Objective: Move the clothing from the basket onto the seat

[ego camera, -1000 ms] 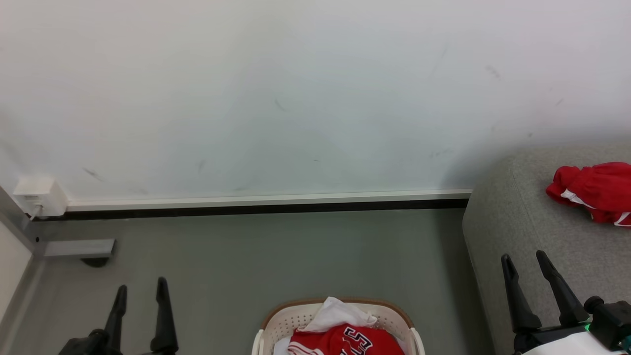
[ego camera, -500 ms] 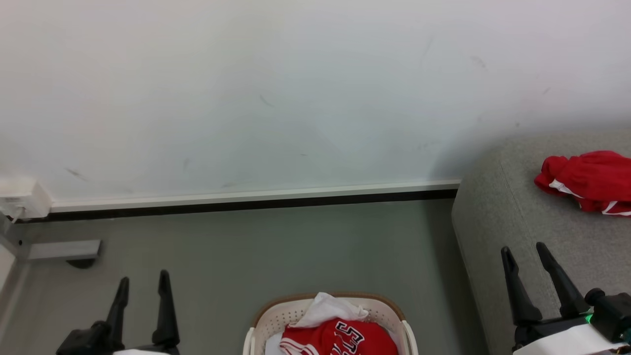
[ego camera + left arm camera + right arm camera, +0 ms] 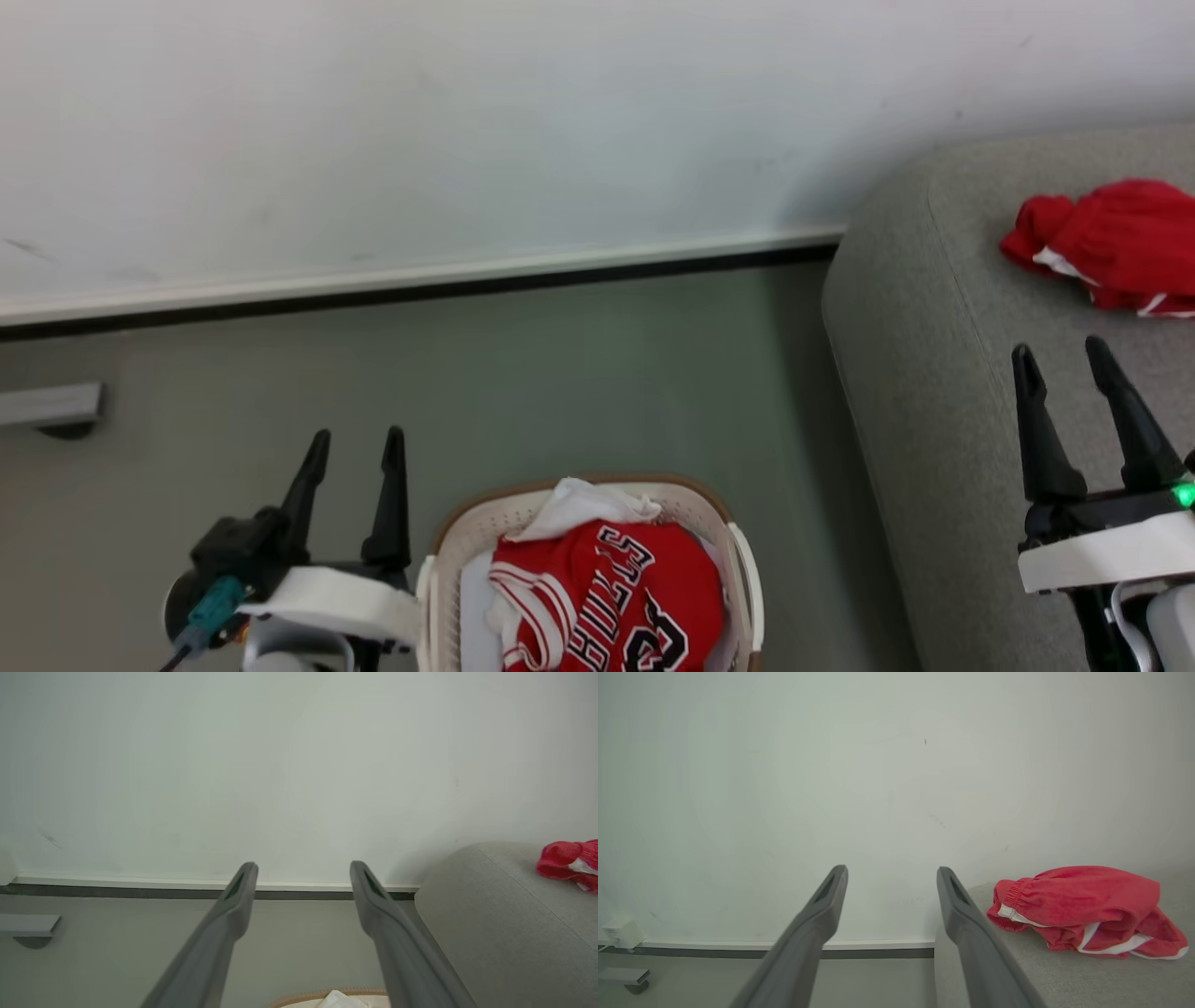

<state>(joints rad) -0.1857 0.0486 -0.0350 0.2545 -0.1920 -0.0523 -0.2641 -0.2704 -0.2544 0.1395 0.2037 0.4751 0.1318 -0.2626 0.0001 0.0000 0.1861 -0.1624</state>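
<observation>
Grey floor and grey seat, each carrying a load.
The floor bears the cream basket at the near edge, the seat just to the basket's right against the wall, and a grey bracket far left. A crumpled red garment with white trim lies on the seat's top, well apart from the basket, which holds a red jersey and a white cloth.
</observation>
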